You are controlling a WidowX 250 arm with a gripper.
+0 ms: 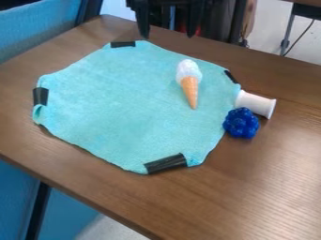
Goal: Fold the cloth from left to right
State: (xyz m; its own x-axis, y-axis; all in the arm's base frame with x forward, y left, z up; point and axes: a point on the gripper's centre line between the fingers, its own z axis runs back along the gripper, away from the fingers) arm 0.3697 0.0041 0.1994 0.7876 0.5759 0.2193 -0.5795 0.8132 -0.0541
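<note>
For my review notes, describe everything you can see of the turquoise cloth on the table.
The turquoise cloth looks soft and slightly fuzzy. It lies unfolded and mostly flat on the brown table, its outline roughly eight-sided and a little wavy, with a small curl at its left edge. Four black strips sit along its border. A toy ice cream cone lies on it, and a white spool and a bumpy blue object sit at its right edge.
</note>
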